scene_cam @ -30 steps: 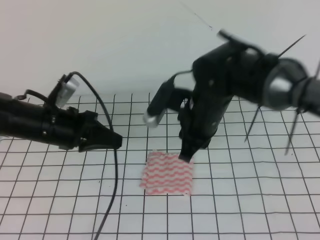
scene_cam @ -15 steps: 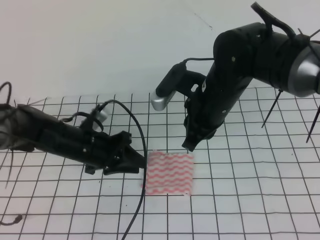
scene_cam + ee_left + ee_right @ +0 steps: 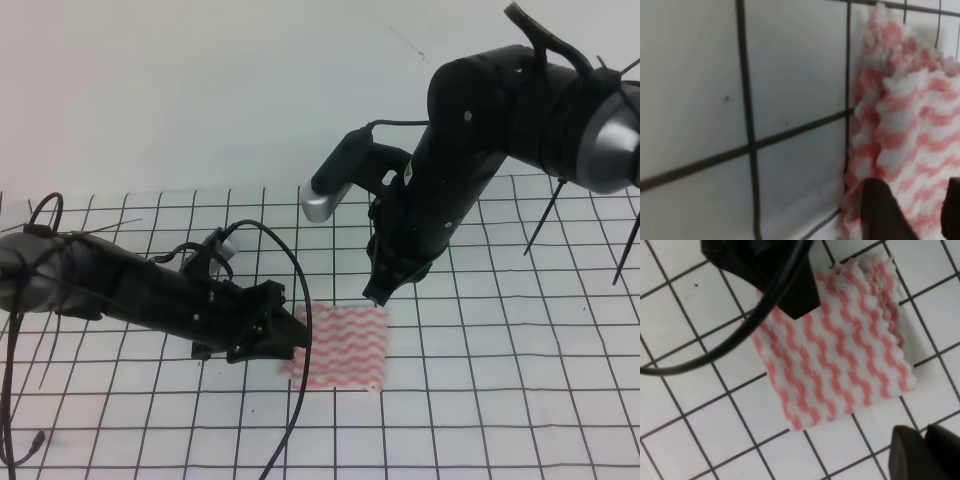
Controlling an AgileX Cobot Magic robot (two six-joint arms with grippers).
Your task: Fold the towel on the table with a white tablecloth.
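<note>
The towel [image 3: 342, 348], red-pink and white wavy stripes, lies flat on the gridded white tablecloth [image 3: 500, 400] covering the table. My left gripper [image 3: 298, 335] reaches in low from the left, its tip over the towel's left edge. In the left wrist view the towel [image 3: 910, 130] shows between the two dark fingers [image 3: 880, 212], which stand apart, so the left gripper [image 3: 917, 217] is open. My right gripper [image 3: 380, 296] hangs just above the towel's far right corner, shut and empty. From the right wrist the towel [image 3: 840, 345] fills the middle, the left gripper [image 3: 797, 302] overlaps its edge, and the right gripper [image 3: 925, 455] is clear of it.
A black cable [image 3: 290, 400] loops from the left arm down to the front edge of the table. The right arm's silver-tipped wrist camera [image 3: 322, 205] juts out above the towel. Plain white wall stands behind the table.
The left arm has swung right and down until its tip overlaps the towel's left edge. The right gripper lifted off the towel's far corner earlier and has since held still.
</note>
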